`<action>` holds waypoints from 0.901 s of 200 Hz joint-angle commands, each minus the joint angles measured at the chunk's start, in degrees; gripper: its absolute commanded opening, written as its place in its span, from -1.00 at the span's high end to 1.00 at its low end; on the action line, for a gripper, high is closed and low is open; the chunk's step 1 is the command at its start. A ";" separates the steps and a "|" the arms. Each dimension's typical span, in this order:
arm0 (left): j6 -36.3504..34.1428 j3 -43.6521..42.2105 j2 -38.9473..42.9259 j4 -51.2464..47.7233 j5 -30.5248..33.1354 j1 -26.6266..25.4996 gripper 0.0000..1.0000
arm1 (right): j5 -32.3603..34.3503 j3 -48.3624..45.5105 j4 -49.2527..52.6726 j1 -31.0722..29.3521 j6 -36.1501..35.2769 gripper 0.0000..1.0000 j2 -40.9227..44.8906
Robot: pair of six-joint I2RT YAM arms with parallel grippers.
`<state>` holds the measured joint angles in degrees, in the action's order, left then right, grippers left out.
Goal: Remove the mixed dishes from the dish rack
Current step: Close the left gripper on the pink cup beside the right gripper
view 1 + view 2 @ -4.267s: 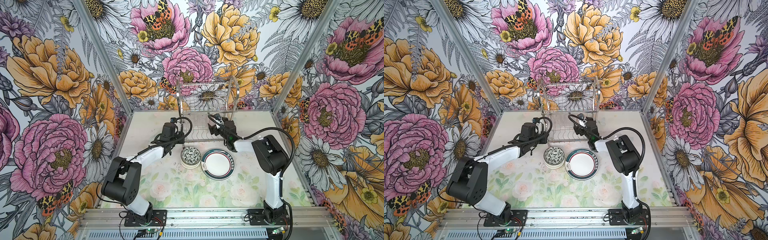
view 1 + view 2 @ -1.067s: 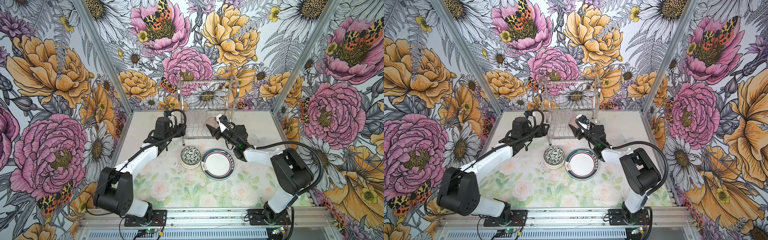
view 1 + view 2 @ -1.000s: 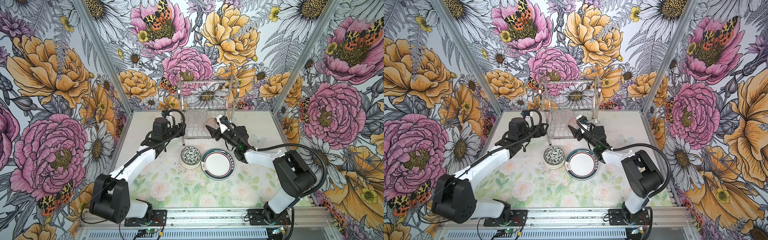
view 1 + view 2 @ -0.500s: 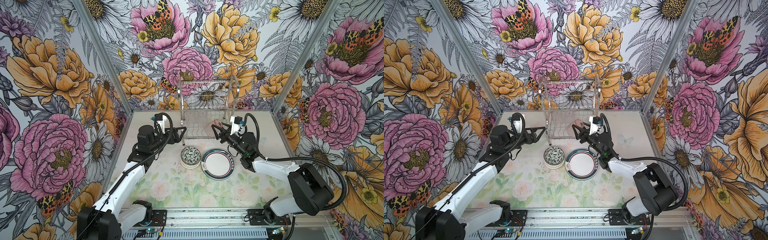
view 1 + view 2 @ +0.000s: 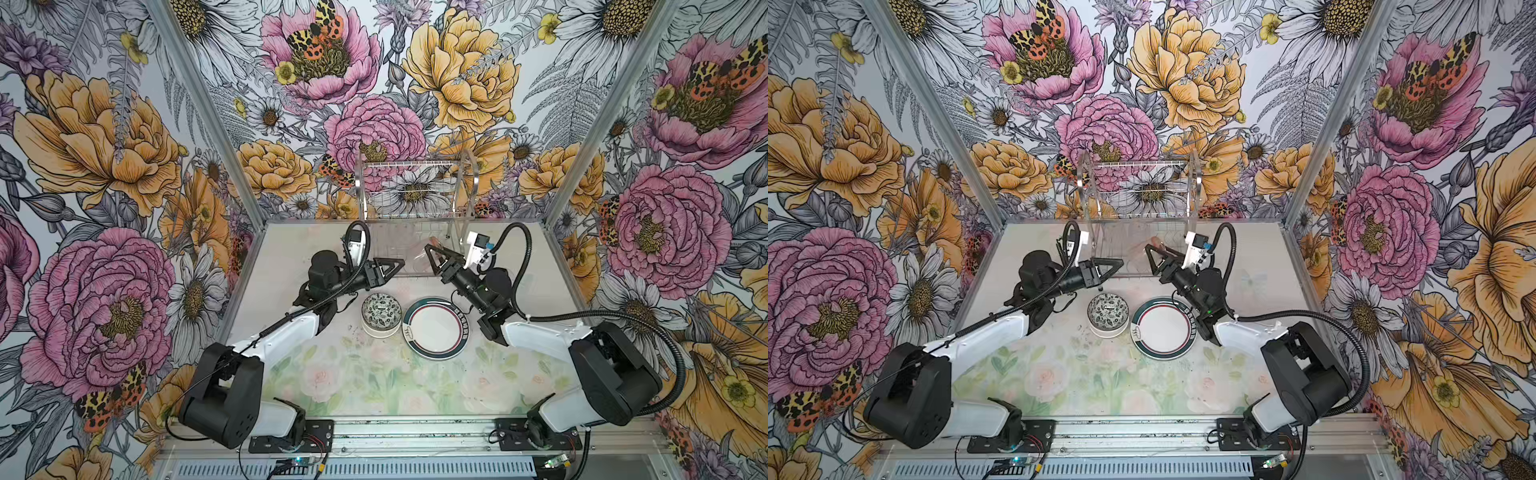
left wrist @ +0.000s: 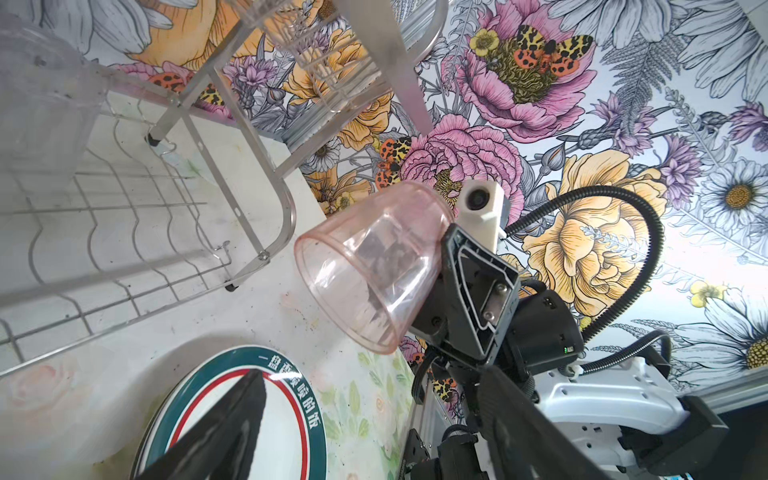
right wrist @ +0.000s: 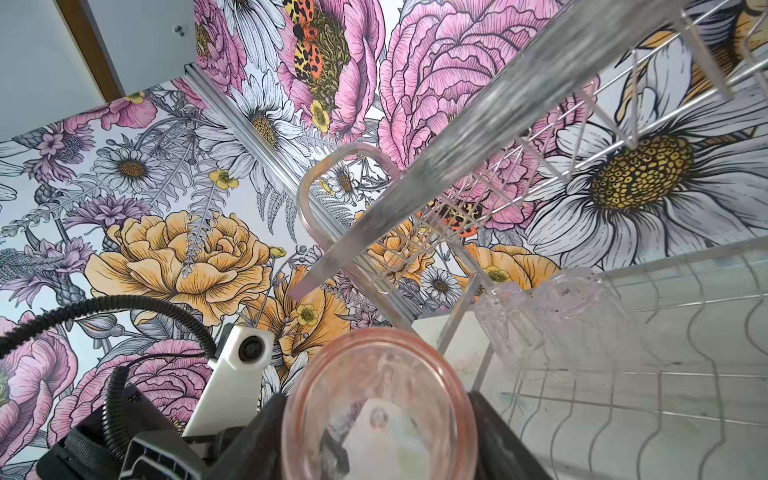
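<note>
Along the plate (image 6: 308,409) rim, white Chinese characters.

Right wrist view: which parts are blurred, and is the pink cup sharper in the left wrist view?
Right wrist view: the dish rack, its near side bar, is smeared, and the pink cup is soft. Left wrist view: the cup is sharp; glare washes out part of the wall.

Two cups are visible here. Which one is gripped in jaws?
The pink translucent cup, held by the right gripper; the clear cup rests in the dish rack, ungripped.
</note>
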<state>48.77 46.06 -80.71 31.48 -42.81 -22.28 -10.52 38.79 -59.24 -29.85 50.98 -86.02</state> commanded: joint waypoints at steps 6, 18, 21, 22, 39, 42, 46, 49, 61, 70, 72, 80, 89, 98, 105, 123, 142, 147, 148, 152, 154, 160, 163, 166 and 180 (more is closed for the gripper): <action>2.38 4.84 -3.66 8.43 -3.55 -0.72 -0.55 | 1.24 0.62 -4.70 -0.55 3.10 1.00 -1.09; 2.85 6.70 -5.77 9.19 -5.11 -0.99 -0.50 | 1.61 0.42 -6.32 -0.65 3.87 1.00 -1.63; 2.90 7.16 -6.25 9.21 -5.37 -1.06 -0.48 | 1.64 0.41 -6.55 -0.65 4.05 1.00 -1.75; 2.95 7.27 -6.41 9.21 -5.41 -1.12 -0.48 | 1.69 0.41 -6.70 -0.65 4.09 1.00 -1.77; 3.08 8.48 -8.16 9.47 -6.34 -1.60 -0.43 | 1.71 0.59 -7.16 -0.74 4.39 1.00 -1.98; 3.08 8.58 -8.42 9.47 -6.50 -1.73 -0.42 | 1.73 0.63 -7.16 -0.78 4.39 1.00 -1.96; 3.08 8.72 -8.67 9.47 -6.61 -1.79 -0.41 | 1.73 0.67 -7.21 -0.83 4.38 1.00 -1.98; 3.08 8.82 -8.83 9.47 -6.78 -1.87 -0.41 | 1.78 0.73 -7.17 -0.83 4.31 1.00 -1.96; 3.17 9.03 -9.44 9.48 -7.10 -2.18 -0.39 | 1.80 0.77 -7.14 -0.92 4.30 1.00 -2.04; 3.26 9.12 -9.65 9.47 -7.30 -2.45 -0.37 | 1.72 0.85 -7.03 -0.99 4.30 1.00 -2.13; 3.26 9.13 -9.69 9.47 -7.29 -2.53 -0.37 | 1.73 0.92 -7.03 -1.00 4.28 1.00 -2.11; 3.28 9.11 -9.88 9.48 -7.42 -2.72 -0.37 | 1.81 0.94 -7.03 -1.06 4.30 1.00 -2.29; 3.35 9.05 -9.98 9.47 -7.38 -2.91 -0.35 | 1.73 1.04 -7.03 -1.09 4.30 1.00 -2.45; 3.44 9.05 -10.10 9.47 -7.30 -3.06 -0.31 | 1.65 1.21 -7.03 -1.16 4.38 1.00 -2.66; 3.44 9.06 -10.14 9.48 -7.29 -3.16 -0.28 | 1.64 1.36 -7.10 -1.22 4.39 1.00 -2.85; 3.70 9.30 -10.23 9.98 -7.25 -3.33 -0.20 | 1.72 1.69 -7.28 -1.44 4.48 1.00 -3.31; 4.20 9.73 -10.61 10.85 -7.85 -3.53 -0.09 | 1.99 1.73 -8.26 -1.53 5.11 1.00 -4.02; 4.30 9.83 -10.78 11.04 -7.97 -3.46 -0.05 | 2.08 1.73 -8.76 -1.53 5.46 1.00 -4.35; 4.35 9.83 -10.78 11.09 -8.03 -3.51 -0.05 | 2.13 1.73 -8.86 -1.53 5.49 1.00 -4.39; 4.52 9.92 -10.84 11.28 -8.11 -3.70 -0.01 | 2.28 1.67 -9.22 -1.53 5.80 1.00 -4.54; 4.56 9.92 -10.87 11.42 -8.09 -3.72 0.00 | 2.38 1.65 -9.42 -1.53 5.91 1.00 -4.63; 4.81 9.92 -10.97 11.78 -8.20 -3.80 0.05 | 2.51 1.64 -10.01 -1.53 6.36 1.00 -4.97; 4.98 9.85 -11.04 12.08 -8.18 -3.82 0.07 | 2.60 1.64 -10.20 -1.53 6.59 1.00 -5.08; 5.20 9.84 -11.05 12.30 -8.17 -3.80 0.09 | 2.66 1.64 -10.41 -1.53 6.76 1.00 -5.24; 6.25 9.53 -11.27 13.92 -8.28 -3.82 0.22 | 2.62 1.75 -10.98 -1.53 7.43 1.00 -5.74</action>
<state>53.95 54.48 -91.46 40.56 -49.21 -25.45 -8.99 38.83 -66.39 -30.85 56.82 -90.41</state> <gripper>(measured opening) 0.431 0.641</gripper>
